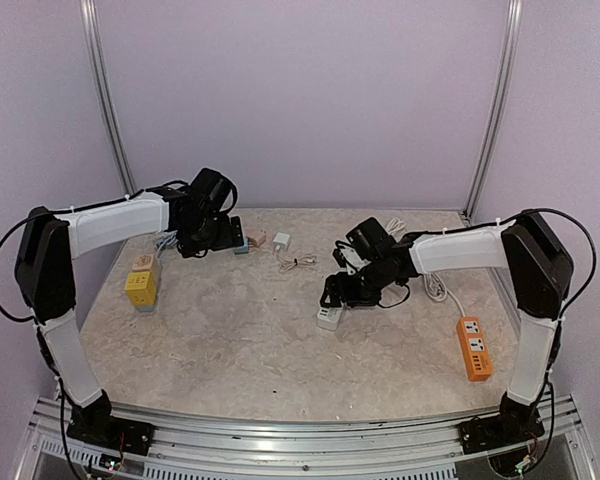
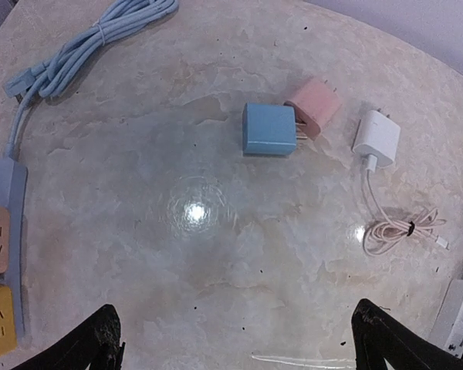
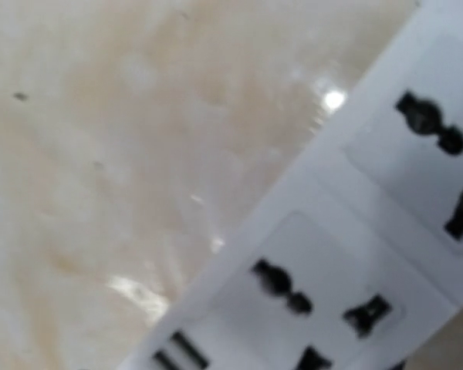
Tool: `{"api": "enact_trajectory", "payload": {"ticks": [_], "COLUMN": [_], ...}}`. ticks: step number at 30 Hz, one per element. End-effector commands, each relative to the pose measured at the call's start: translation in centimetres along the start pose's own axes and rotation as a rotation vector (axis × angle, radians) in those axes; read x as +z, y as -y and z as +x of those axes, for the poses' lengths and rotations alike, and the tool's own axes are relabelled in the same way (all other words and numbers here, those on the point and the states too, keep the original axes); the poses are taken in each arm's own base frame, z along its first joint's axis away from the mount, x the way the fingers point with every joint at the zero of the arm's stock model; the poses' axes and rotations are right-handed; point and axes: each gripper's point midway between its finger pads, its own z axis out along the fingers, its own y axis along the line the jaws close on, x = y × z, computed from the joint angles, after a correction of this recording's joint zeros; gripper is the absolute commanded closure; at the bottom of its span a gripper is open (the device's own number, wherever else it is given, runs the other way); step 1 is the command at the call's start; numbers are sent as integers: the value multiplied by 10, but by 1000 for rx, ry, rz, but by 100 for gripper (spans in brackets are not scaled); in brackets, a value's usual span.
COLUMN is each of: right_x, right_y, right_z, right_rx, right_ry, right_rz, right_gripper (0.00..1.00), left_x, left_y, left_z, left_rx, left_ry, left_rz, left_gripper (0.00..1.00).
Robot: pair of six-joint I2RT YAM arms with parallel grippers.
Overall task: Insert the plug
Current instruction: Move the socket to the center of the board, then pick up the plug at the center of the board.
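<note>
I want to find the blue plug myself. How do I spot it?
Look at the far side of the marble table, in front of the left gripper. Three small chargers lie in a row. The blue plug is the square one on the left, next to the pink charger; the white charger has a cable.

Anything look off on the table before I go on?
Nothing damaged or spilled. Only the blue adapter and pink adapter lie jumbled, the blue one's prongs against the pink one, which sits askew. The white charger lies apart.
</note>
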Motion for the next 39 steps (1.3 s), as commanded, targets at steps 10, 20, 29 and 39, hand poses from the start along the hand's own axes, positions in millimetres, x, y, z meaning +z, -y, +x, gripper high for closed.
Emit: {"api": "enact_trajectory", "payload": {"ticks": [10, 20, 29, 39], "right_x": [-72, -143, -163, -160], "right_y": [-21, -7, 6, 8], "right_z": [-13, 8, 21, 24], "right_rx": [-38, -41, -28, -32], "right_ry": [137, 252, 288, 282], "right_rz": [-45, 16, 54, 57], "right_gripper": [22, 22, 22, 22], "left_x": [90, 140, 159, 177], "left_y": [-3, -2, 8, 12], "left_z": [-43, -40, -41, -16], "left_rx": [-120, -44, 36, 91], "left_ry": [-143, -165, -177, -246], "left_rz": [54, -72, -108, -90], "left_gripper": [1, 1, 1, 3]}}
